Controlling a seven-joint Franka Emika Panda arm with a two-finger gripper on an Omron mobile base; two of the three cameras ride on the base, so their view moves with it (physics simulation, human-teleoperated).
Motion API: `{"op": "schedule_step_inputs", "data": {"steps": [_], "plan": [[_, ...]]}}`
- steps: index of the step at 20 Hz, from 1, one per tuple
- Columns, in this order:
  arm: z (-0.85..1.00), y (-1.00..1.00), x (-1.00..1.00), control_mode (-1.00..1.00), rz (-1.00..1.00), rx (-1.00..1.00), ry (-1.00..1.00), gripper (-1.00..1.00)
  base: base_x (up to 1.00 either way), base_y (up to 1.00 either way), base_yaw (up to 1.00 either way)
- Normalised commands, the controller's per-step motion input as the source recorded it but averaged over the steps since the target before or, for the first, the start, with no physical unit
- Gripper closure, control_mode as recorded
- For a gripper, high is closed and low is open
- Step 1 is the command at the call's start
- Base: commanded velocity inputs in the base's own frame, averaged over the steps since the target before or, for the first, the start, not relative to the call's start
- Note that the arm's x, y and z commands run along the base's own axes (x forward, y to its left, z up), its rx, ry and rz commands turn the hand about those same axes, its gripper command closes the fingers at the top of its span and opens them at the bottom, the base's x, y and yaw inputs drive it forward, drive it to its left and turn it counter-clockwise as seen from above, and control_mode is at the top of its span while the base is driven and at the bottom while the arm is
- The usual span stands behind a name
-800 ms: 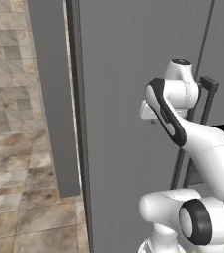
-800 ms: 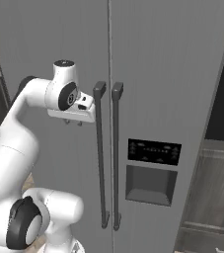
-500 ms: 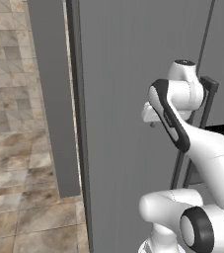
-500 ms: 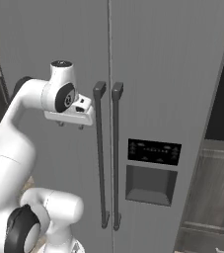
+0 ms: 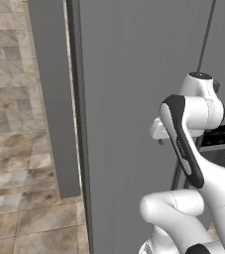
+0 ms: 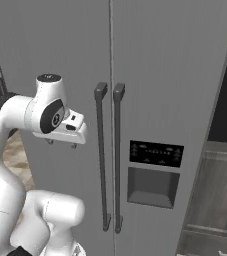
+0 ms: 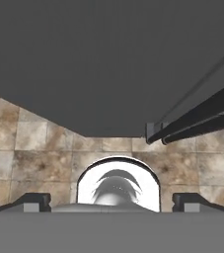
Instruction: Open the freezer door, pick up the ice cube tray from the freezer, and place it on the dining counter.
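Facing the flat brushed-grey freezer door [image 6: 65, 60] with dark bar handle [image 6: 101, 155], hand [image 6: 61, 144] spread open, empty.

Arm raised from the base, bent at the elbow, wrist level at mid height. Gripper [image 6: 61, 144] pointing straight down, its two small fingers [image 6: 49, 142] set well apart, jaws wide, nothing between them. Fingertips [image 7: 32, 201] spread at either side in the hand view.

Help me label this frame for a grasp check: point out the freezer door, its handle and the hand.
freezer door [image 6: 60, 55]: right base view, bare upper panel.
handle [image 6: 101, 150]: right base view, mid-bar.
hand [image 6: 61, 145]: right base view, between the fingertips.
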Motion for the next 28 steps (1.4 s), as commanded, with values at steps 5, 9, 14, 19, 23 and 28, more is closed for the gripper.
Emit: {"op": "schedule_step_inputs", "data": {"steps": [5, 9, 14, 19, 23, 28], "plan": [[-0.01, 0.04, -0.03, 1.0, 0.0, 0.0, 0.0, -1.0, 0.0, 0.08, 0.0], [0.0, 0.0, 0.0, 1.0, 0.0, 0.0, 0.0, -1.0, 0.0, 0.34, 0.0], [0.0, 0.0, 0.0, 1.0, 0.0, 0.0, 0.0, -1.0, 0.04, 0.47, 0.0], [0.0, 0.0, 0.0, 1.0, 0.0, 0.0, 0.0, -1.0, 0.19, 0.08, 0.0], [0.0, -0.21, 0.02, -1.0, 0.01, 0.0, -0.01, -1.0, 0.06, 0.0, 0.0], [0.0, -1.0, -0.71, -1.0, 0.11, 0.05, -0.27, -1.0, 0.0, 0.0, 0.0]]}}
